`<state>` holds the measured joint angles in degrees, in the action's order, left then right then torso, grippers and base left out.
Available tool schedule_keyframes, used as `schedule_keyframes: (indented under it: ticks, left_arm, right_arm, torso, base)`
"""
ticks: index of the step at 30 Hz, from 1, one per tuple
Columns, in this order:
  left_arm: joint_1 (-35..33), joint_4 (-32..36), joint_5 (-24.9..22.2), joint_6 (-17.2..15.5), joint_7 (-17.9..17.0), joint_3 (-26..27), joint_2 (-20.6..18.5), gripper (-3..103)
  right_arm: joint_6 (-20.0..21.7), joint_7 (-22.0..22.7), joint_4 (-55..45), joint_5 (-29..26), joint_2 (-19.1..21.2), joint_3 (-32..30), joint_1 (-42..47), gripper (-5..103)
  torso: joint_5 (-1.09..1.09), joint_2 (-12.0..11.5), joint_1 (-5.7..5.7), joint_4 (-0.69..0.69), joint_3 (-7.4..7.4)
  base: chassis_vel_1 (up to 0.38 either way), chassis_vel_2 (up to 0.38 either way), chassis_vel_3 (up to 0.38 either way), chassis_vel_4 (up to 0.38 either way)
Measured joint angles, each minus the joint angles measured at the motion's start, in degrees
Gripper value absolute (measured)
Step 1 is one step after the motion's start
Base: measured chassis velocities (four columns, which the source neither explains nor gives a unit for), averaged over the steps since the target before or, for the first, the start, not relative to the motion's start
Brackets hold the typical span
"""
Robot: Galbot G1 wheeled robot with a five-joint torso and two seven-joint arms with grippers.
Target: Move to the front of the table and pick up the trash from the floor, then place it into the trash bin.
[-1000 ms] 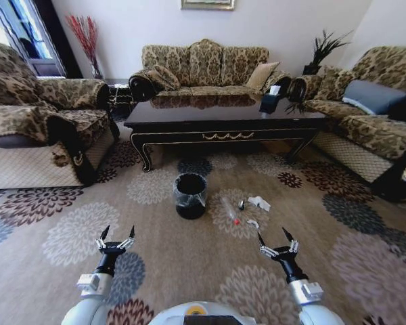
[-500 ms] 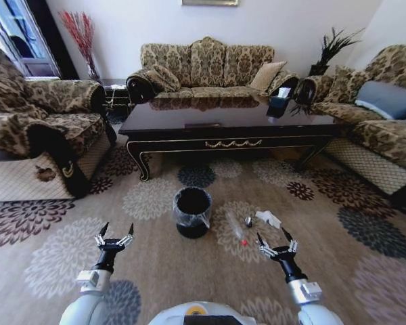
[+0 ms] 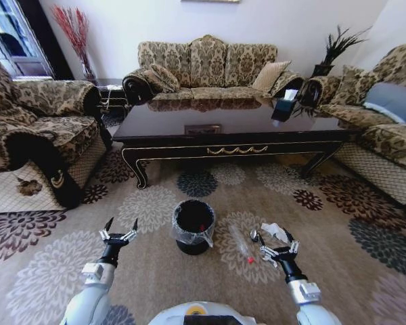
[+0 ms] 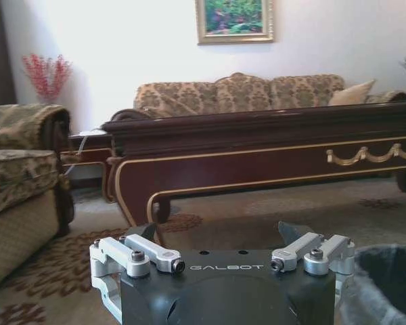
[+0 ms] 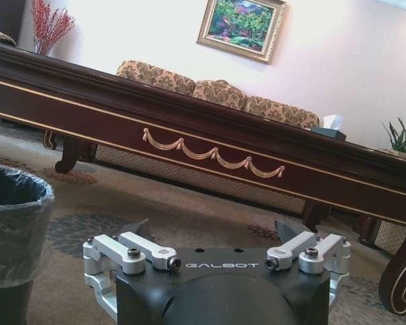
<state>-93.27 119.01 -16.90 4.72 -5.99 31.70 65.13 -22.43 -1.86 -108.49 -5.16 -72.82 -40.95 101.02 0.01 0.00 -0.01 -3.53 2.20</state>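
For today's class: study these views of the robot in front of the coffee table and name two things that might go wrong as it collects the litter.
1. The clear bottle is round and lies on the carpet, so it might roll or slip from the open right gripper.
2. The trash bin stands close beside the litter; an arm could tip it. The open left gripper hovers on its other side.

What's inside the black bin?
The trash bin has a clear plastic liner at its rim and a small red speck in its dark inside. The bottom is too dark to see more.
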Motion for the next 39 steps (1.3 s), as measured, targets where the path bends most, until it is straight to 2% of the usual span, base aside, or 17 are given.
schedule_keyframes:
  ticks: [2,4,5,7,8,9,12,15,18,19,23,25,27,31,33,37,39]
  left_arm:
    - [2.2,1.0,-0.4,-3.2,-0.8,-2.8,-1.6,100]
    - [6.3,2.7,-2.8,-10.4,-3.3,-7.3,-5.7,100]
    - [6.3,2.7,-2.8,-10.4,-3.3,-7.3,-5.7,100]
    - [7.4,3.6,-4.9,-13.1,-4.5,-8.6,-8.0,100]
    - [7.9,4.7,-7.7,-15.3,-5.8,-9.2,-10.9,100]
    - [8.6,5.1,-9.4,-16.1,-6.2,-9.6,-12.8,100]
    - [10.3,5.3,-11.8,-17.0,-6.5,-10.8,-16.3,100]
    - [15.2,5.2,-16.8,-18.5,-7.6,-14.1,-21.1,100]
    - [17.9,4.7,-19.1,-19.3,-8.2,-16.0,-22.2,100]
    - [22.1,3.4,-22.1,-20.4,-9.3,-19.0,-23.1,100]
    - [28.5,0.7,-26.5,-22.6,-11.7,-24.3,-23.6,100]
    - [34.0,-0.9,-32.1,-26.6,-15.4,-28.5,-23.3,100]
    - [35.2,-1.1,-33.7,-28.0,-16.4,-29.5,-23.2,100]
    - [41.5,-2.4,-42.7,-34.7,-22.7,-34.3,-21.5,100]
    - [42.5,-2.6,-44.5,-35.6,-24.0,-35.0,-21.0,100]
    - [46.0,-3.3,-52.9,-39.1,-30.2,-37.1,-18.3,100]
    - [46.7,-3.4,-55.0,-40.0,-31.7,-37.5,-17.5,100]
  right_arm:
    - [0.0,0.0,0.0,0.0,0.0,0.1,0.0,100]
    - [0.0,0.0,-0.2,-0.1,0.2,0.3,-0.2,100]
    - [0.0,0.0,-0.2,-0.1,0.2,0.3,-0.2,100]
    - [0.0,0.1,-0.1,-0.2,0.7,0.9,-0.8,100]
    - [0.2,0.3,0.1,-0.4,1.4,1.9,-1.7,100]
    - [0.3,0.3,0.3,-0.5,1.7,2.2,-1.9,100]
    - [0.2,0.3,0.7,-0.5,1.7,2.2,-1.6,100]
    - [0.2,0.4,0.9,-0.5,1.4,2.0,-1.3,100]
    - [0.2,0.5,0.9,-0.5,1.4,2.0,-1.5,100]
    - [0.3,0.8,0.9,-0.6,1.4,2.2,-1.9,100]
    - [0.7,1.1,0.9,-0.7,1.3,2.6,-2.3,100]
    - [1.0,1.3,0.8,-0.7,1.1,2.7,-2.3,100]
    - [1.0,1.4,0.9,-0.7,1.0,2.7,-2.3,100]
    - [1.1,1.5,1.3,-0.7,0.7,2.3,-1.9,100]
    - [1.1,1.5,1.4,-0.7,0.7,2.2,-1.9,100]
    - [1.1,1.6,1.6,-0.6,0.6,2.3,-2.1,100]
    - [1.1,1.6,1.6,-0.6,0.6,2.4,-2.2,100]
  torso:
    - [-0.02,0.0,0.0,0.0,0.0]
    - [-0.02,0.0,0.01,-0.05,0.01]
    - [-0.02,0.0,0.01,-0.05,0.01]
    - [-0.02,0.0,0.01,-0.06,0.02]
    - [-0.01,0.0,0.0,0.02,0.02]
    - [0.0,0.0,0.0,0.06,0.01]
    - [-0.02,0.0,0.0,0.01,0.01]
    - [-0.01,0.0,0.01,-0.04,0.02]
    - [-0.02,0.0,0.0,-0.02,0.02]
    - [-0.01,0.0,0.01,0.0,0.01]
    - [-0.03,0.0,0.01,-0.01,0.02]
    - [0.0,0.0,0.01,-0.03,0.02]
    - [-0.01,0.0,0.01,-0.01,0.02]
    - [-0.01,0.0,0.0,-0.02,0.02]
    - [-0.03,0.0,0.01,-0.01,0.02]
    - [-0.01,0.0,0.01,-0.01,0.02]
    - [-0.01,0.0,0.01,-0.01,0.02]
  base:
    - [0.0,0.0,0.0,0.0]
    - [0.0,0.0,0.0,0.0]
    - [0.0,0.0,0.0,0.0]
    - [0.0,0.0,0.0,0.0]
    - [0.0,0.0,0.0,0.0]
    - [0.0,0.0,0.0,0.0]
    - [0.0,0.0,0.0,0.0]
    - [0.0,0.0,0.0,0.0]
    - [0.0,0.0,0.0,0.0]
    - [0.0,0.0,0.0,0.0]
    - [0.0,0.0,0.0,0.0]
    - [0.0,0.0,0.0,0.0]
    - [0.0,0.0,0.0,0.0]
    - [0.0,0.0,0.0,0.0]
    - [0.0,0.0,0.0,0.0]
    - [0.0,0.0,0.0,0.0]
    - [0.0,0.0,0.0,0.0]
